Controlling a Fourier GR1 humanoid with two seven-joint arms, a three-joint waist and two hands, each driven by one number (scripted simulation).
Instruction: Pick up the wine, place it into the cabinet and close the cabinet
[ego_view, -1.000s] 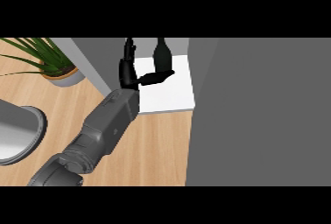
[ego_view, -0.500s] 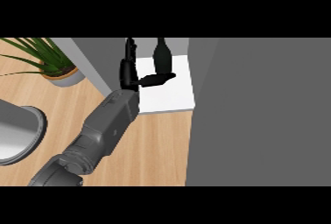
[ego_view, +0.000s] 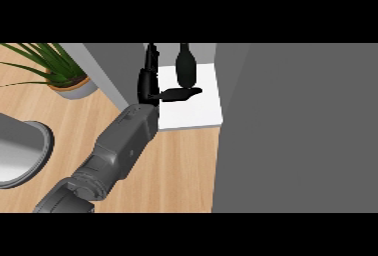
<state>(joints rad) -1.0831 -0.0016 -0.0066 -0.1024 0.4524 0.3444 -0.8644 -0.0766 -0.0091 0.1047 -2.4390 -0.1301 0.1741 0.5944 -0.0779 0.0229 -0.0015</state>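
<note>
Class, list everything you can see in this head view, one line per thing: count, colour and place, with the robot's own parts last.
Wine bottle: one, black, standing on the white cabinet shelf, upper middle.
Cabinet shelf: one, white, upper middle.
Cabinet door: one, grey, right side.
Potted plant: one, green leaves in a light grey pot, upper left.
Round metal object: one, grey, left edge.
Floor: one, light wood, lower half.
Hand: one, black, beside the bottle, on a grey forearm.

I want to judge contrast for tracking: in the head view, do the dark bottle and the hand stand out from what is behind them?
Head view: the dark wine bottle stands out against the white cabinet shelf; the black hand blends with it in tone, its thumb alone showing clearly over the shelf; lighting is flat, without glare.
</note>
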